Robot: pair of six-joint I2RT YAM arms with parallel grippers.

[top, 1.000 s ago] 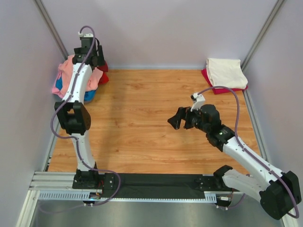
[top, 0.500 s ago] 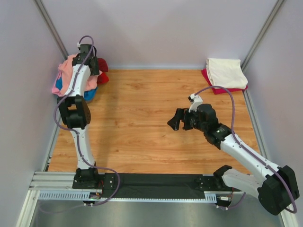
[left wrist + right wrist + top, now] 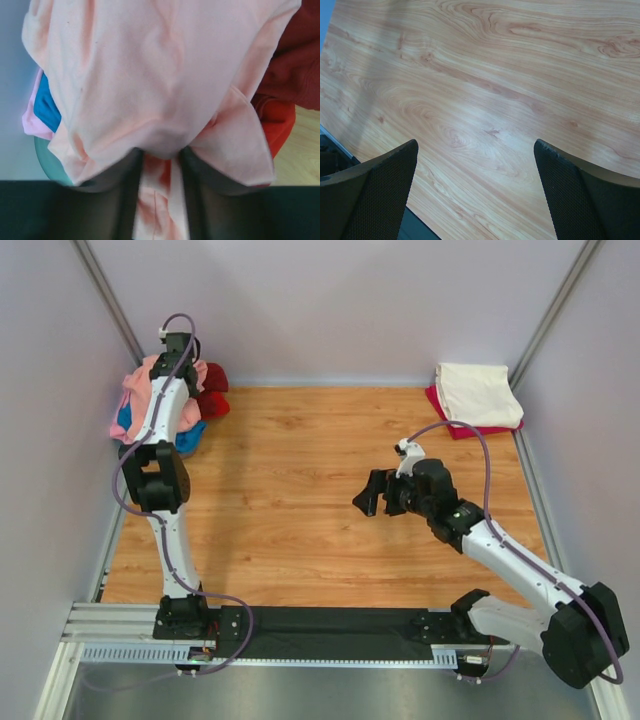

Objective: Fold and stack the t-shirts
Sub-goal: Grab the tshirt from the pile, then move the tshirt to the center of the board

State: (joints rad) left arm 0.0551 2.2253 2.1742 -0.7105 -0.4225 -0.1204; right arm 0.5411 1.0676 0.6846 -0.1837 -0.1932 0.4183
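Our left gripper [image 3: 160,162] is narrow, its dark fingers [image 3: 125,200] pinched on a fold of the salmon-pink shirt [image 3: 150,75] – a strip of that cloth runs down the slit between them. The shirt is soft and rumpled, bulging over the fingertips and filling most of the left wrist view. Beside it we see a blue shirt [image 3: 47,107] with a pale pink shirt [image 3: 30,122] at its edge, and on the other side a dark red shirt [image 3: 300,65], all touching in one loose heap. From above, that heap sits in the far left corner of the table [image 3: 300,490], with the left arm stretched out over it. Our right gripper [image 3: 475,145] is spread wide and holds nothing – it hangs above bare wood near the table's middle. In the far right corner a cream shirt [image 3: 478,392] lies neatly folded on a red shirt [image 3: 437,402].
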